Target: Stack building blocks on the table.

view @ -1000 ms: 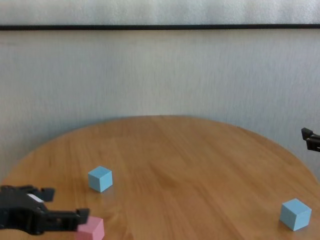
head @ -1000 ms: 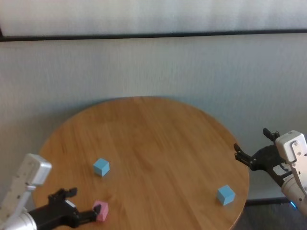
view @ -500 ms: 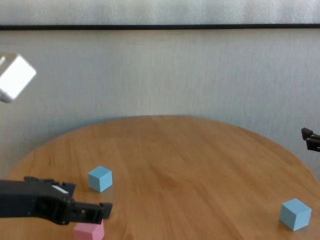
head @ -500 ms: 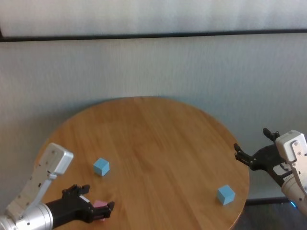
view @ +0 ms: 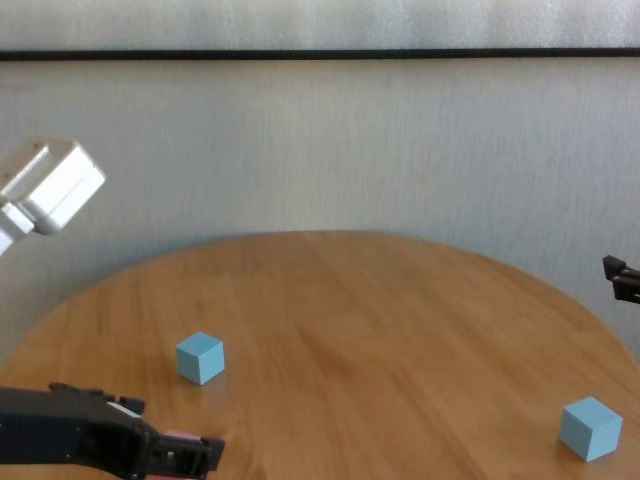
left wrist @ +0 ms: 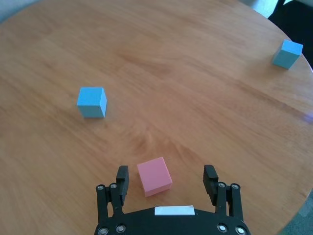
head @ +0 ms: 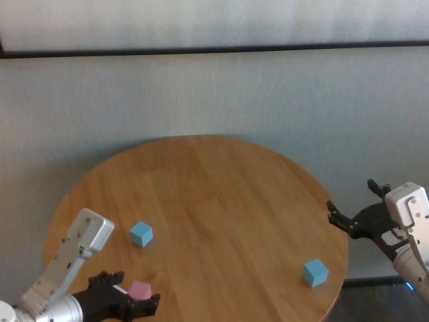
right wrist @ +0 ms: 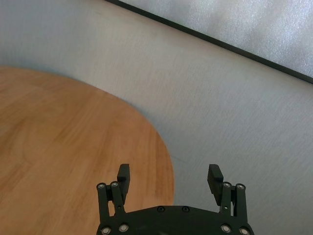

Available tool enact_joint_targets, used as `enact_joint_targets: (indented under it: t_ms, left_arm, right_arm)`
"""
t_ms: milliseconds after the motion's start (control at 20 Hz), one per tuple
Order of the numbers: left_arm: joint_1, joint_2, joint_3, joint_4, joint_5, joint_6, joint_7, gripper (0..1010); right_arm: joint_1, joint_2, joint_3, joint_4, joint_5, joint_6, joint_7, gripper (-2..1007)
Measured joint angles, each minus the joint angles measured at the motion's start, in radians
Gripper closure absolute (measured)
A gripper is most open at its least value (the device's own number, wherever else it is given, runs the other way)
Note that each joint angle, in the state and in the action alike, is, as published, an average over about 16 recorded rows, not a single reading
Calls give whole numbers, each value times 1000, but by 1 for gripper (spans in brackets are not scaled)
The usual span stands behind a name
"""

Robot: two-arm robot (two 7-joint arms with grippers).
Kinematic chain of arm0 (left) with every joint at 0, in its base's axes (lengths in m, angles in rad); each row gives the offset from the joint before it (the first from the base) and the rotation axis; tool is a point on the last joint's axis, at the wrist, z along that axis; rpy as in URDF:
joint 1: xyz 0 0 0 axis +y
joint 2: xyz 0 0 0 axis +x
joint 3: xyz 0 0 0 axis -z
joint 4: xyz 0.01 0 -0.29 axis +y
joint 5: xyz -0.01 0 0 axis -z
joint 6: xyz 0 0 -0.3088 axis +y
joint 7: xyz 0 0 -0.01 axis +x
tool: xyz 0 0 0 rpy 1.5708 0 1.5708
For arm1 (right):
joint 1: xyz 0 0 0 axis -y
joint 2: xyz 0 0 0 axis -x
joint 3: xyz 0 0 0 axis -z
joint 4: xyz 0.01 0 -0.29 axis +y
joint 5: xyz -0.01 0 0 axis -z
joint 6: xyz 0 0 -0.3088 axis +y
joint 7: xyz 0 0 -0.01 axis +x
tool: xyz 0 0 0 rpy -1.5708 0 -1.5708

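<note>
A pale pink block (left wrist: pixel 154 176) lies near the front left edge of the round wooden table (head: pixel 221 194). My left gripper (left wrist: pixel 166 172) is open over it, one finger on each side, and neither finger visibly touches the block. The head view shows the same pink block (head: pixel 139 290) between the left gripper's (head: pixel 133 293) black fingers. One light blue block (head: pixel 141 234) sits a little beyond it. Another light blue block (head: pixel 315 272) rests at the table's front right. My right gripper (head: pixel 350 199) hangs open and empty just off the right rim.
A pale grey wall with a dark horizontal strip (head: pixel 214 48) stands behind the table. The table rim (right wrist: pixel 164 147) curves away close beside the right gripper (right wrist: pixel 168 171). Bare wood (view: pixel 380 320) lies between the blocks.
My left arm has swung in over the table, and its open gripper now straddles the pink block instead of sitting beside it. The right arm and all the blocks have stayed put.
</note>
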Motion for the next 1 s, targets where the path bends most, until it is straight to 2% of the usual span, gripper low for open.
enact_joint_targets:
  t_ms: [200, 400, 1000]
  left_arm:
    - [0, -14, -5, 7, 14, 22, 18, 11]
    - [-6, -25, -10, 23, 28, 31, 22, 11]
    - [-33, -49, -16, 72, 54, 17, -18, 11]
  right_arm:
    - [0, 0, 0, 0, 0, 0, 0, 4]
    - [0, 0, 0, 0, 0, 0, 0, 4]
    - [0, 0, 0, 0, 0, 0, 0, 4]
